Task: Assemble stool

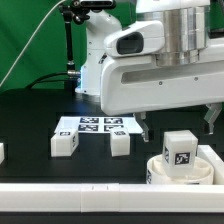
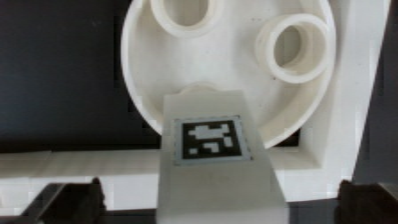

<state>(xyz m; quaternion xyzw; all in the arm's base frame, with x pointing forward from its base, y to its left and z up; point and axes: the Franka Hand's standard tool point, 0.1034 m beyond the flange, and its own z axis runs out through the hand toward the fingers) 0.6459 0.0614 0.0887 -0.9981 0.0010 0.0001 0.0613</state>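
Observation:
The round white seat (image 1: 160, 172) lies at the exterior view's lower right, against the front rail. A white block leg (image 1: 180, 150) with a black-and-white tag stands upright on it. In the wrist view the seat (image 2: 214, 60) shows its holes, and the tagged leg (image 2: 215, 140) stands between my fingers. My gripper (image 1: 178, 130) is open, just above the leg. Its dark fingertips (image 2: 64, 203) stand apart from the leg on both sides. Two more legs (image 1: 65, 143) (image 1: 120, 144) lie loose on the black table.
The marker board (image 1: 95, 125) lies behind the loose legs. A long white border rail (image 1: 70, 190) runs along the front edge. A white piece (image 1: 2, 152) shows at the exterior view's left edge. The arm's base stands at the back.

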